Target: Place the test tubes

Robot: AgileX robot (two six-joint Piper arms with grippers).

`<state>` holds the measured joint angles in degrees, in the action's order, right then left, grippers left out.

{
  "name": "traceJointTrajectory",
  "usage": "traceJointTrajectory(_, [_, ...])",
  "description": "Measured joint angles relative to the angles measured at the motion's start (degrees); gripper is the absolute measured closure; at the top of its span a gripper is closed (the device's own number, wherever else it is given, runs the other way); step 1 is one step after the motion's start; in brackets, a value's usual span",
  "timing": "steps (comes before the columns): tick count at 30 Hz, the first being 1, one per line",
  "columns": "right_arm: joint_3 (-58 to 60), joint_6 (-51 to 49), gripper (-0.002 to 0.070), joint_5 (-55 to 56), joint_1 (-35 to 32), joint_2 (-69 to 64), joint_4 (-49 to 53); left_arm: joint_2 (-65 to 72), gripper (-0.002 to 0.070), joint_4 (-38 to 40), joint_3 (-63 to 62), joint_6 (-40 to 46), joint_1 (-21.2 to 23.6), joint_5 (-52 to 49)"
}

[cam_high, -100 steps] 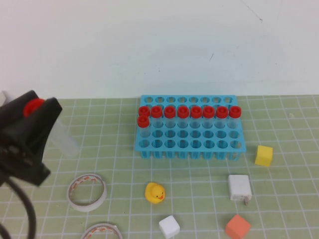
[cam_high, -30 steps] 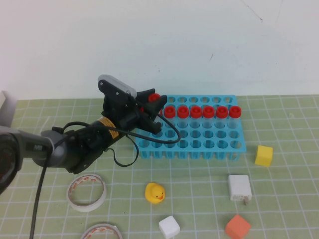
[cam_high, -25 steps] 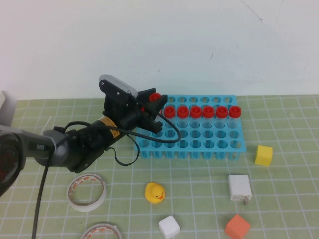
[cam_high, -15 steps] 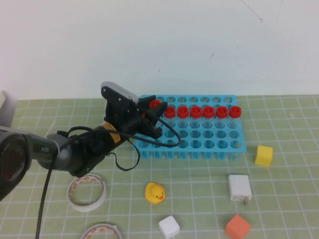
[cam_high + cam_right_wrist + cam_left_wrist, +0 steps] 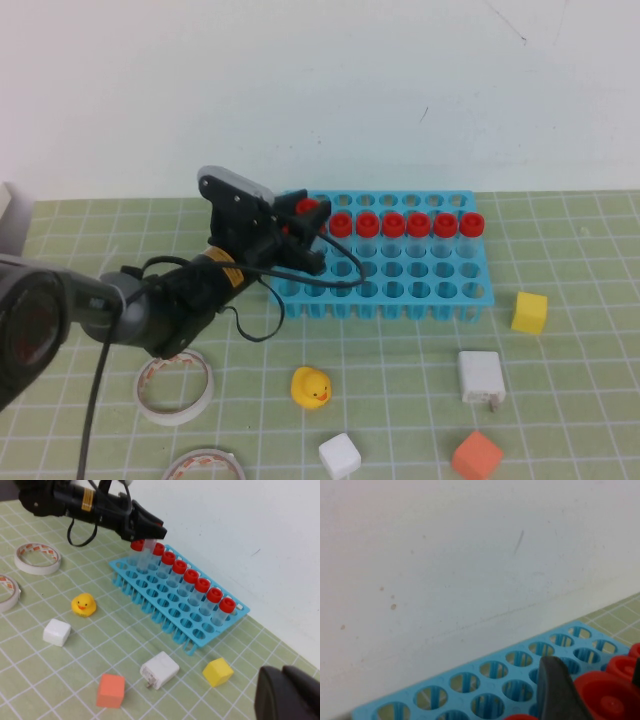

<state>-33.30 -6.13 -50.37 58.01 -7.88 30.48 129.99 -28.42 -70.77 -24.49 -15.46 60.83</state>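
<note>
**Red-capped tube held at the left end of the rack**

Left pincer (image 5: pixel 305 222) reaches in low over the left end of the blue rack (image 5: pixel 400 292). Its fingers (image 5: pixel 555 690) are drawn in narrow and clamped on the red cap of one test tube (image 5: pixel 140 560). The tube hangs below the fingers, close to upright. Its lower end meets the top of the rack; how far it sits in a hole cannot be told.

Just to the right of the pincer a row of capped tubes (image 5: pixel 392 225) stands in the rack. The row runs away from the fingers to the rack's other end. Beyond the pincer is the white wall.

On the green grid mat (image 5: pixel 580 400), on the robot's side of the left pincer:
- yellow duck (image 5: pixel 311 387), near
- tape roll (image 5: pixel 175 413) under the arm, second tape roll (image 5: pixel 205 455) closer to the robot
- white cube (image 5: pixel 340 455), further toward the robot than the duck
- white plug (image 5: pixel 481 377) and orange cube (image 5: pixel 477 455), off to the right, well apart from the fingers

Right pincer (image 5: pixel 286 692) has its fingers closed together, holding nothing. It is raised over the mat past the right end of the rack, well apart from the left pincer. A yellow cube (image 5: pixel 217 672) is the item nearest it.
</note>
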Motion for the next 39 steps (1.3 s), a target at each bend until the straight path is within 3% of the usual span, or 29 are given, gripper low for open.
traceJointTrajectory(24, [0.0, -0.2, 0.0678, 0.0, 0.0, 0.0, 0.0, 1.6, 0.0414, 0.1, -0.1, 5.8, -1.6, 1.1])
traceJointTrajectory(30, [0.0, -0.3, 0.0678, 0.0, 0.0, 0.0, 0.0, 1.6, 0.0257, 0.1, -0.1, 6.2, -1.6, 1.4])
traceJointTrajectory(39, [0.0, -0.3, 0.0678, 0.0, 0.0, 0.0, 0.0, 1.4, 0.0232, 0.1, -0.1, 6.1, -1.6, 3.7])
